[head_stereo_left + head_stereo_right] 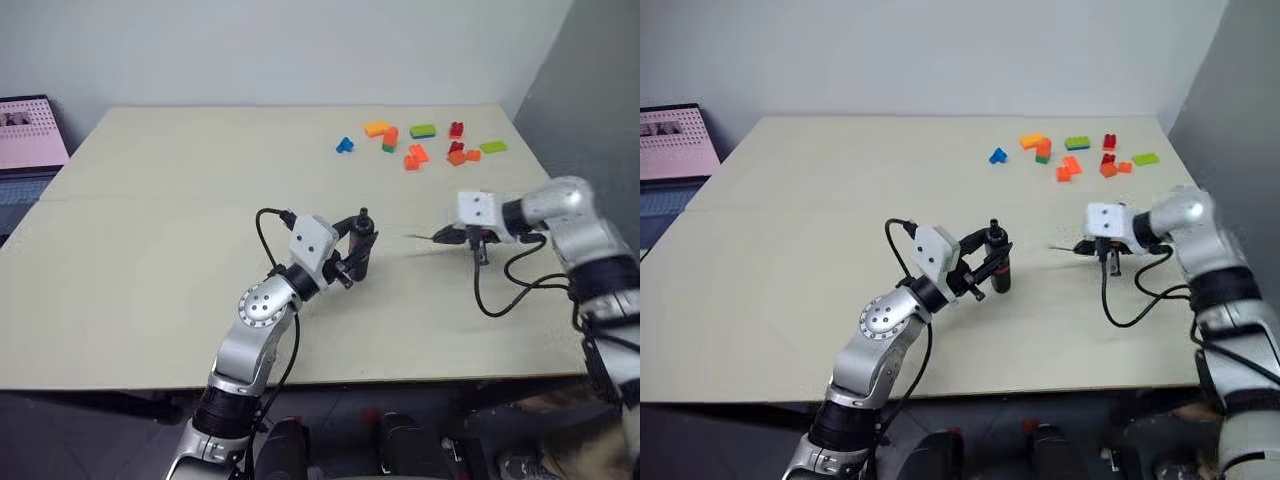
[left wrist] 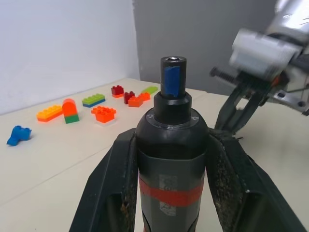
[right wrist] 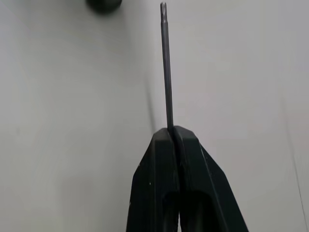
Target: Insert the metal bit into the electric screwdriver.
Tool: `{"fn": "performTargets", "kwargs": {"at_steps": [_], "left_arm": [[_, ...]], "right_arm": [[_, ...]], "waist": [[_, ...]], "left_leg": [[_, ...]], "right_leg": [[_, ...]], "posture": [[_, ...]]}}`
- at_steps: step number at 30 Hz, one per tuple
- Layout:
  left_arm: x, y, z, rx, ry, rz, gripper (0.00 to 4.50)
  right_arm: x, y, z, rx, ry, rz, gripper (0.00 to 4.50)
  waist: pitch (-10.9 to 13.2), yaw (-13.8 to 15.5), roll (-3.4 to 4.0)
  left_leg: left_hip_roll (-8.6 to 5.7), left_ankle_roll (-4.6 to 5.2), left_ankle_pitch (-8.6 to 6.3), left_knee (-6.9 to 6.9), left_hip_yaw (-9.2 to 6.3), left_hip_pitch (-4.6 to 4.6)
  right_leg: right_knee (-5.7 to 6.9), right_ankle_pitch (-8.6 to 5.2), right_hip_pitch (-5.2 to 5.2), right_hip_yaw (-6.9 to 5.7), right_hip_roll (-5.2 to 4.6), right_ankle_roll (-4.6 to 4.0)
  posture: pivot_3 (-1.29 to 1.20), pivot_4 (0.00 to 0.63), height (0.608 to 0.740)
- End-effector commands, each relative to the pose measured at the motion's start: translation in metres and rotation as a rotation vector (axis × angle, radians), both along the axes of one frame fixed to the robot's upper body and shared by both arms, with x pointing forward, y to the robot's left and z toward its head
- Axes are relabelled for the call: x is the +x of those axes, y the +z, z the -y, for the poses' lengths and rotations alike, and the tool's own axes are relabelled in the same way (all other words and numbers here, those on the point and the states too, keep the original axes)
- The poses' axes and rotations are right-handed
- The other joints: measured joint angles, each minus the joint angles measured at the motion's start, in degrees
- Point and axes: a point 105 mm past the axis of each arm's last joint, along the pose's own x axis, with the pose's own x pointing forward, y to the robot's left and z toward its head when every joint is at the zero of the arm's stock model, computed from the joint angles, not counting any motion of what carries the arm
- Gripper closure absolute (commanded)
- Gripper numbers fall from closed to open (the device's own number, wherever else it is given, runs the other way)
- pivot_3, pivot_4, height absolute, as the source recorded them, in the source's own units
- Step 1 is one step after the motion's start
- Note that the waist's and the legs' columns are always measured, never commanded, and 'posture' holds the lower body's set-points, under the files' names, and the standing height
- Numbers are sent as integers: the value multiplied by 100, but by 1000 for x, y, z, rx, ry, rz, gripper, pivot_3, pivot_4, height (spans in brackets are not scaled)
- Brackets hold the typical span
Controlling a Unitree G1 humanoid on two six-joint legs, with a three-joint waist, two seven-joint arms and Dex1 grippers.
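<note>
Illumination is even, diffuse and fairly bright across the table (image 1: 150, 250), with no glare and only faint, soft shadows. In the left wrist view the right gripper (image 2: 241, 108) is smeared by blur while the electric screwdriver (image 2: 171, 145) stays sharp. In the right wrist view the metal bit (image 3: 166, 72) casts a pale thin shadow alongside itself.

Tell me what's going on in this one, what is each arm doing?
The left gripper is shut on the electric screwdriver, holding it upright above the table with its blue-marked socket end up. The right gripper is shut on the metal bit, which sticks straight out from the fingertips. The bit is apart from the screwdriver, off to the robot's right, so it is not yet inserted. Coloured toy bricks lie at the far side of the table.
</note>
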Motion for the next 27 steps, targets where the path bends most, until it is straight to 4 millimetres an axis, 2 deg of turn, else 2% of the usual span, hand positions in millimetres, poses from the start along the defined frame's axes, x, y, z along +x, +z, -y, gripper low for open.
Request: {"fn": "performTargets", "kwargs": {"at_steps": [1, 5, 10, 13, 17, 21, 24, 27], "left_arm": [[0, 26, 4, -40, 2, 76, 2883], [6, 30, 8, -21, 45, 103, 2883], [10, 39, 18, -61, 50, 113, 2883], [12, 43, 21, -78, 49, 120, 2883], [14, 32, 22, -56, 70, 112, 2883], [14, 25, 24, -59, 76, 96, 2883], [9, 21, 25, -62, 31, 73, 2883], [2, 26, 27, -88, -42, 64, 2883]], "right_arm": [[-14, 45, -8, 301, -79, 63, 4500], [-30, 70, -21, 603, -138, 81, 4500], [-47, 90, -42, 856, -164, 74, 4500], [-51, 95, -52, 906, -166, 74, 4500], [-53, 104, -64, 976, -147, 67, 4500], [-58, 105, -74, 1001, -115, 39, 4500], [-62, 106, -81, 1010, -62, 10, 4500], [-67, 112, -85, 1023, -7, -9, 4500]], "waist": [[0, -3, 0], [1, -11, -1], [1, 0, -1], [1, 5, -2], [1, 0, -2], [1, 0, -2], [1, 0, -1], [1, -2, -1]], "left_leg": [[-1, 0, 0, 1, 3, -10], [0, 0, 0, 0, 1, -12], [0, 0, 0, 0, -1, -16], [-1, 0, 0, 0, 0, -20], [0, 0, 0, -2, 0, -20], [1, 1, 0, -5, 0, -21], [1, 1, 0, -4, 0, -23], [1, 1, 0, -5, 0, -22]], "right_leg": [[1, 5, -11, 4, 0, -3], [1, -3, -16, 1, 3, 11], [-1, -4, -16, 0, 6, 13], [-4, -4, -17, 0, 6, 13], [-8, -5, -18, 0, 6, 13], [-7, -5, -20, 0, 9, 13], [-10, -5, -21, 0, 9, 13], [-9, -5, -21, 0, 9, 13]], "posture": [[0, 150, 740], [0, 150, 740], [0, 150, 740], [0, 150, 740], [0, 150, 740], [0, 150, 740], [0, 150, 740], [0, 150, 740]]}}
